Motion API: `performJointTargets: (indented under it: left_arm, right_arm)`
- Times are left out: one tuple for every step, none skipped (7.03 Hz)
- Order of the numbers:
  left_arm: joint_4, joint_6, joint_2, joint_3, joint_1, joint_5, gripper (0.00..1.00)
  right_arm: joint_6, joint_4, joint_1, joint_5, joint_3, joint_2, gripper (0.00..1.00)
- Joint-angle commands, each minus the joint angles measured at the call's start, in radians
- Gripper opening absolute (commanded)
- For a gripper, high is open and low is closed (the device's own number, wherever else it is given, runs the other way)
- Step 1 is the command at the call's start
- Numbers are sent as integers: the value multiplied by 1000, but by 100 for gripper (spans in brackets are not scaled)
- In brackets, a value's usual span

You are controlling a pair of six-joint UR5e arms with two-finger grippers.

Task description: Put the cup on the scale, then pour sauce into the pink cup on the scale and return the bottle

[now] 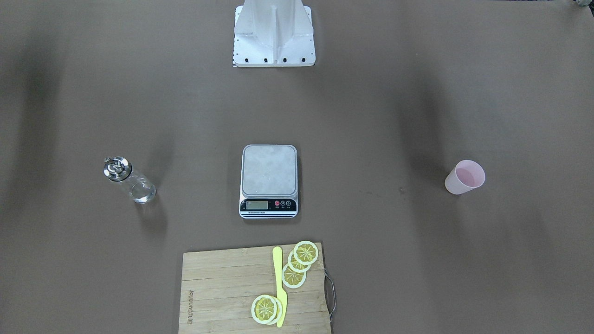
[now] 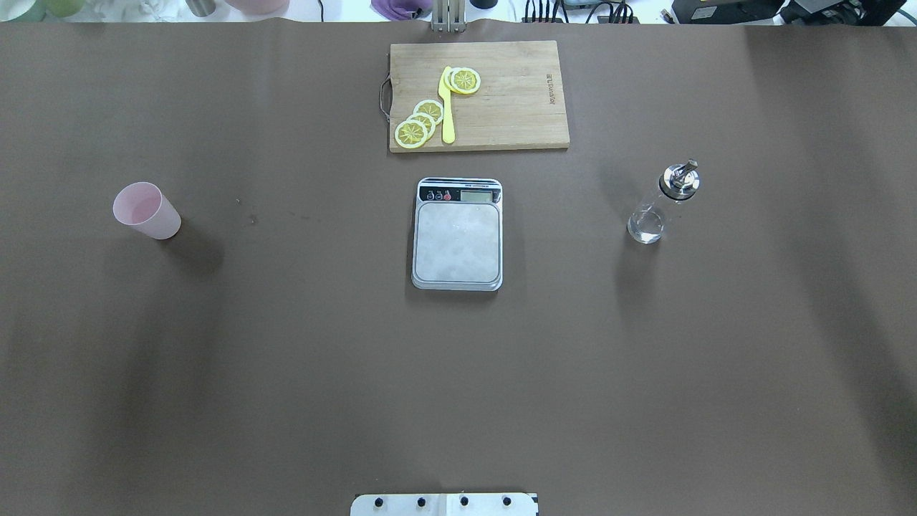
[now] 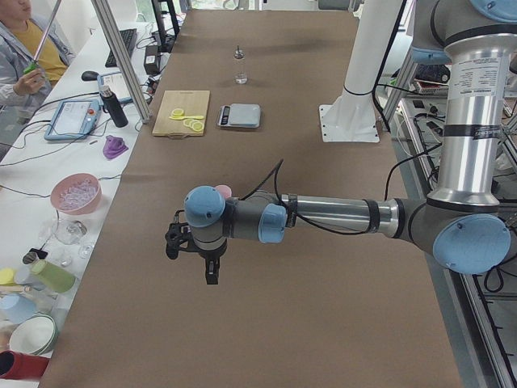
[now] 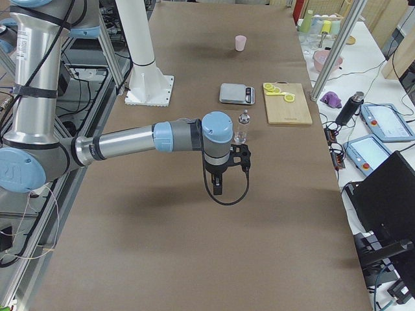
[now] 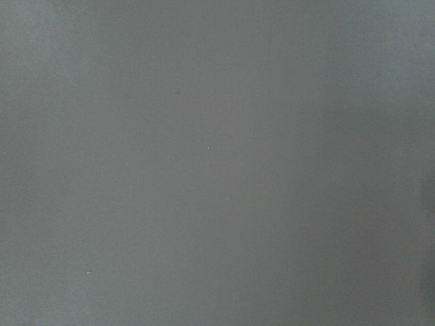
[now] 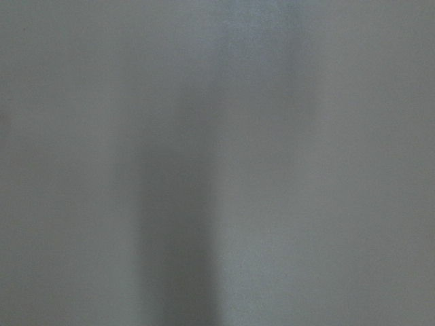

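Observation:
The pale pink cup (image 2: pixel 145 210) stands upright on the brown table, far left in the overhead view and right in the front view (image 1: pixel 464 177). The scale (image 2: pixel 458 240) lies at the table's middle with a bare steel platform (image 1: pixel 269 169). The clear glass bottle (image 2: pixel 663 204) with a silver spout stands upright to the right and shows at the left of the front view (image 1: pixel 129 180). My left gripper (image 3: pixel 212 273) hangs high near the cup and shows only in the left side view. My right gripper (image 4: pixel 218 186) hangs near the bottle (image 4: pixel 242 129) and shows only in the right side view. I cannot tell whether either is open or shut. Both wrist views show only table.
A wooden cutting board (image 2: pixel 516 93) with lemon slices (image 2: pixel 419 123) and a yellow knife (image 2: pixel 447 107) lies beyond the scale. The robot's white base (image 1: pixel 274 35) stands at the near edge. Operators' gear lies on side tables (image 3: pixel 77 117).

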Motion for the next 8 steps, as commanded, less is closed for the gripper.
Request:
performJointTargets:
  left_arm:
    - [-4,3,14,-13,0,-3,98]
    - [-2,3,18,-32,0,-4,98]
    - [5,0,18,-49,0,-6,98]
    - [2,-4,18,-43,0,-4,98]
    - [-4,-5,35,-53,0,-13,98]
    - [-5,-9,28,-38,5,-59,98]
    - [-4,-36,-1,-43,71,-61,98]
    - [-10,-123,-4,-62,86,-65,98]
  right_arm:
    - [0,0,0,1,3,0,100]
    - [0,0,0,1,5,0,100]
    - [0,2,0,1,6,1,100]
    - [0,2,0,1,9,1,100]
    - [-2,0,0,-1,18,3,100]
    - [-2,0,-2,1,18,1,100]
    - [-3,2,-5,-1,18,1,100]
    - [-3,2,-17,1,18,1,100]
